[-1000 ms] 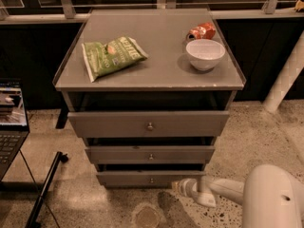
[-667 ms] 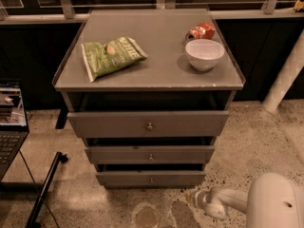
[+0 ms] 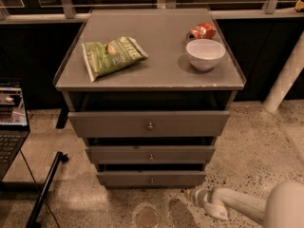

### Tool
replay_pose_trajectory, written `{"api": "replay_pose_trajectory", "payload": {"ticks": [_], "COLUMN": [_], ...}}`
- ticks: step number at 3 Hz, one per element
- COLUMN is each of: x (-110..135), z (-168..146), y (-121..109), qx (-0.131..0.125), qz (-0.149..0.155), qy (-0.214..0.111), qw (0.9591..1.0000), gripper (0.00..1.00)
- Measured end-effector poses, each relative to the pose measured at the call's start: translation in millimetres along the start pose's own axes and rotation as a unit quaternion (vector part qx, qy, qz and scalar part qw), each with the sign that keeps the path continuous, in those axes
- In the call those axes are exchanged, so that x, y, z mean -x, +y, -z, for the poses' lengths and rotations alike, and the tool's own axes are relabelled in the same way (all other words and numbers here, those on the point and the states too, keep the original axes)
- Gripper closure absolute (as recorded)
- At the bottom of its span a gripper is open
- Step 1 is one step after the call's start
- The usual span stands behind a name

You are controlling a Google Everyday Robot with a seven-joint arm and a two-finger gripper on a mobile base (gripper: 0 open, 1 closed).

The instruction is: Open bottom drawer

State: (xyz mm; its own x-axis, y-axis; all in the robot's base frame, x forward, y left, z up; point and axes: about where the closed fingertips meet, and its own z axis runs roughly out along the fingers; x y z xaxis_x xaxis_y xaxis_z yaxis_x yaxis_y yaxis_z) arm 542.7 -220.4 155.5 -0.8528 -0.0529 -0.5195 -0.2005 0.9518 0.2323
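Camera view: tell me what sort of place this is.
Probably an office or lab corner: grey drawer cabinet on speckled floor, open laptop. The claw sits low by the right end of the bottom drawer.

You have one camera, set high in front of the cabinet (image 3: 156, 65), looking down on its top and drawer fronts, close enough that it fills most of your view, gripper (image 3: 191, 195) at lower right near the floor (image 3: 247, 141), just below the bottom drawer (image 3: 123, 178)
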Motion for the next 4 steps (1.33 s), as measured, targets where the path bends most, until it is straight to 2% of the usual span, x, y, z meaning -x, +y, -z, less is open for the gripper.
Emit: {"api": "replay_pose_trajectory", "payload": {"ticks": [1, 2, 3, 4], "x": [39.3, 74.2, 77.6, 87.9], "z": [45.8, 85.9, 73.3, 49.5], "y": [18.2, 36.2, 36.7, 29.6], "qx": [0.003, 0.006, 0.011, 0.004], "qz": [0.035, 0.055, 0.057, 0.059], "qy": [-0.060, -0.113, -0.112, -0.109], "qw": [0.9976, 0.9920, 0.9920, 0.9923], "gripper": [1.00, 1.00, 1.00, 1.00]}}
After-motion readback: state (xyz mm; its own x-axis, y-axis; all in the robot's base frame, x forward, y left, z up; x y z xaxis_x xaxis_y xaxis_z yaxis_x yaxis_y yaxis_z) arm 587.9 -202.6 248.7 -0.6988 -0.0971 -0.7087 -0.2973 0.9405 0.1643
